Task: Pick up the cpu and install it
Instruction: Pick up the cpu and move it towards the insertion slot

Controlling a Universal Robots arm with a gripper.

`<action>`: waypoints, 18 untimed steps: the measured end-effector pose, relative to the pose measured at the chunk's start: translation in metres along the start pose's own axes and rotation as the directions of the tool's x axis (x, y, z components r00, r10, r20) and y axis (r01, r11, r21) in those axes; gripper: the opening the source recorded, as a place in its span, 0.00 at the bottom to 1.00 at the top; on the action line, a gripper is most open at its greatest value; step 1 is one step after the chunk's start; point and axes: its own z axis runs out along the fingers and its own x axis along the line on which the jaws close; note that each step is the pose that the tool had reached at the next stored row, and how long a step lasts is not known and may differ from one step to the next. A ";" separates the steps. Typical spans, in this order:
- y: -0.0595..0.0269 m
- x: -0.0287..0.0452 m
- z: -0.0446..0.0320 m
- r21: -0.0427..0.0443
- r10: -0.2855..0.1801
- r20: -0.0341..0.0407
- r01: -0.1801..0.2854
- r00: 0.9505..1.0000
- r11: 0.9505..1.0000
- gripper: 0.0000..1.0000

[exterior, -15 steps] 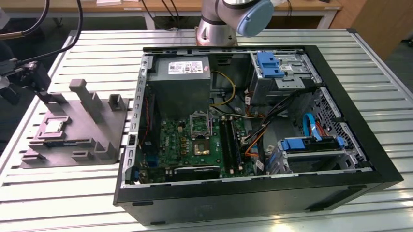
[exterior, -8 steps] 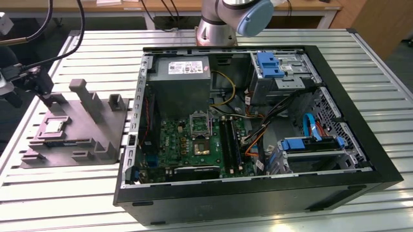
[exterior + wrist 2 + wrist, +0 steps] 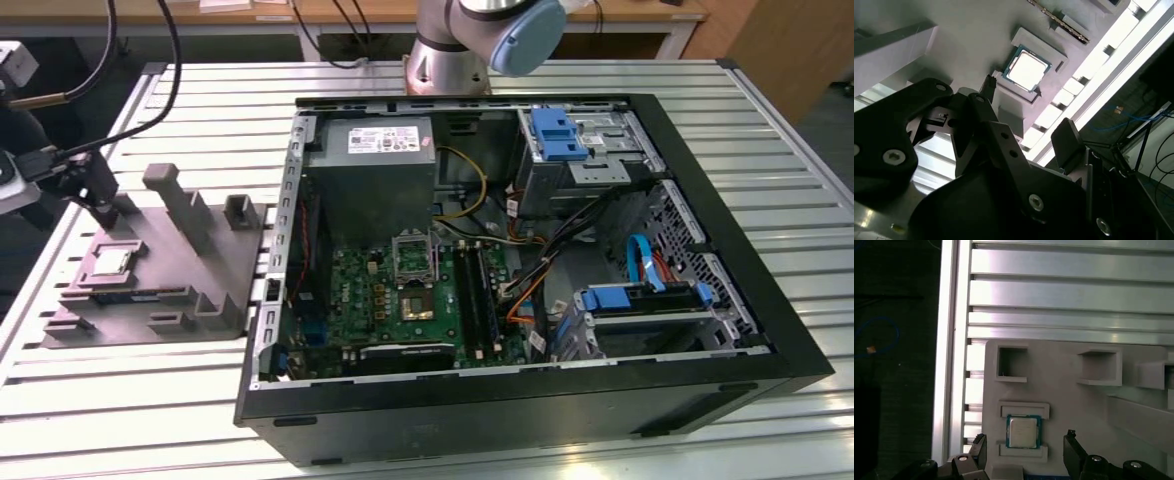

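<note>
- Exterior view: I log the cpu [image 3: 107, 263] at the exterior view's left, seated flat in a recess of the grey holder [image 3: 200, 270] on the surface [image 3: 534, 440]. The tool [image 3: 107, 212] hangs just above it. The open computer case [image 3: 747, 330] holds the motherboard [image 3: 387, 300].
- Second wrist view: tool [image 3: 1026, 112] spread, pinching nothing.
- First wrist view: fingertips [image 3: 979, 441] flank the chip without touching, which I judge is to straddle its edges. Two square pockets [image 3: 1011, 364] hold nothing visible.
</note>
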 end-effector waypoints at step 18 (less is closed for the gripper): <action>-0.0052 0.0003 0.0325 0.000 0.015 0.001 -0.015 1.000 1.000 0.71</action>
